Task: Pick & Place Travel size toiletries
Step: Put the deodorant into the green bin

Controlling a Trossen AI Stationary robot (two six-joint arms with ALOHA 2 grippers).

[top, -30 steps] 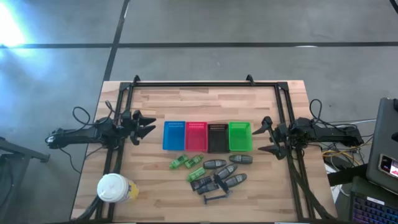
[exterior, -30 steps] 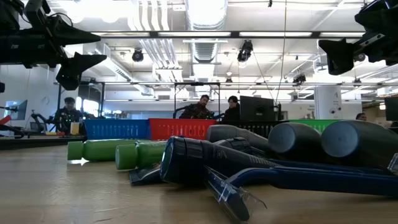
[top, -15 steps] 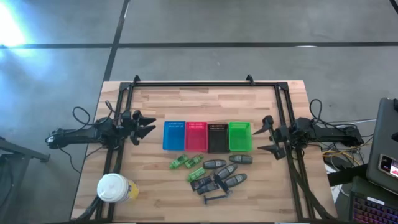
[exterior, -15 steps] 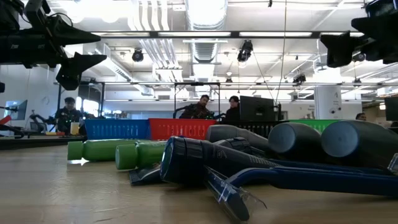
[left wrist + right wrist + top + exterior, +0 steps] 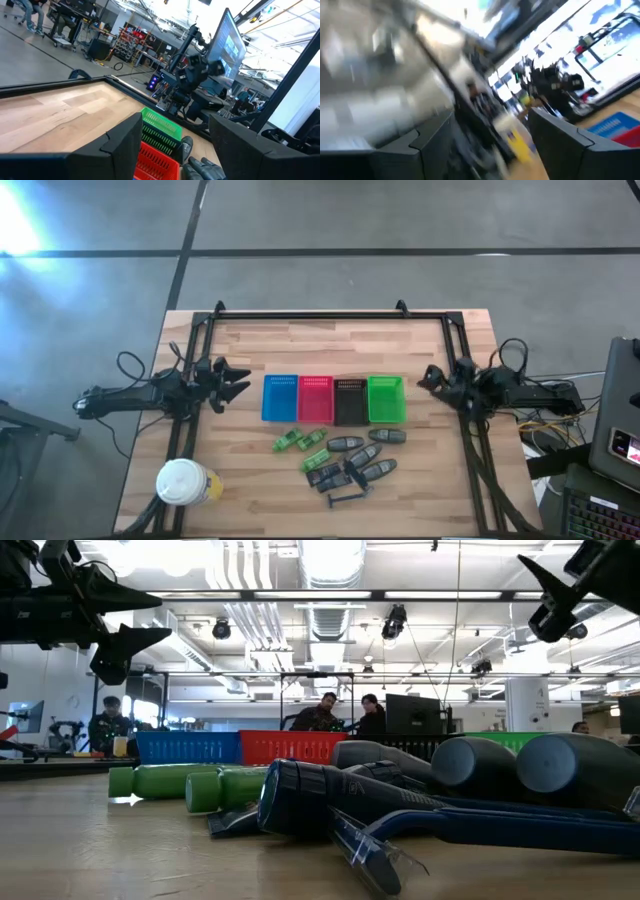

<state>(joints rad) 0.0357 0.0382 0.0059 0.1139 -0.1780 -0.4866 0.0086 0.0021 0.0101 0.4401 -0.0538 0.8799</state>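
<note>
light wood counter [image 5: 250, 350] carries four small baskets in a row: blue basket [image 5: 280, 397], red basket [image 5: 315, 398], black basket [image 5: 349, 400], green basket [image 5: 386, 399]. the toiletries lie loose in a cluster on the counter just in front of the baskets, none in a basket: green bottles [image 5: 298, 441] toward the left of the pile, grey tubes [image 5: 362, 453] to the right, dark packets [image 5: 325, 475] and a thin black razor [image 5: 347, 497] nearest the front edge. low view shows the same pile close up, green bottles [image 5: 165, 781] lying on their sides beside the grey tubes [image 5: 470, 768]. yellow cup with white lid [image 5: 184, 482] stands at the front left corner, well apart from the pile. left pincer [image 5: 238, 381] hovers left of the blue basket, fingers about half open, holding nothing. right pincer [image 5: 424, 381] is off to the right of the green basket, above the counter, holding nothing; can't tell how far its fingers are open. people sit in the room behind.
</note>
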